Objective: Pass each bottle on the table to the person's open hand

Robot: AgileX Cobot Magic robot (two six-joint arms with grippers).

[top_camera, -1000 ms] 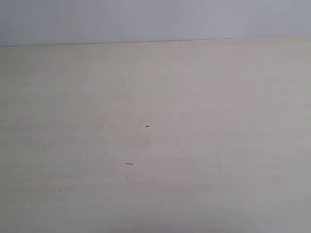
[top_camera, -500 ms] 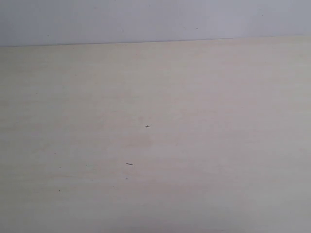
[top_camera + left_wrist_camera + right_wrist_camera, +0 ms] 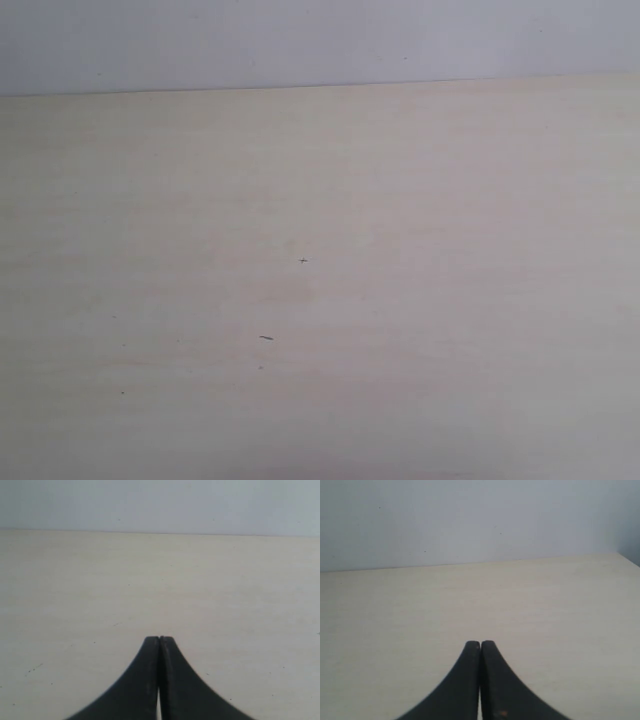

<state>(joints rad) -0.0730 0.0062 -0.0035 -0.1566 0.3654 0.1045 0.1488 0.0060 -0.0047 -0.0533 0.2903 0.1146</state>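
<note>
Left wrist view: my left claw (image 3: 159, 639) is pressed together above the worktop (image 3: 235, 590); right claw (image 3: 480, 643), identical.

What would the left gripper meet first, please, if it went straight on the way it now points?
Nothing stands in its line: the left gripper, jaws shut, points over the bare table toward the pale wall beyond its far edge. The way looks free; the wall's distance is unclear.

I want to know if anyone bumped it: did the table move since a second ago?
No. The table has not shifted: its far edge meets the wall along the same line, and its small dark streak sits where it was.
</note>
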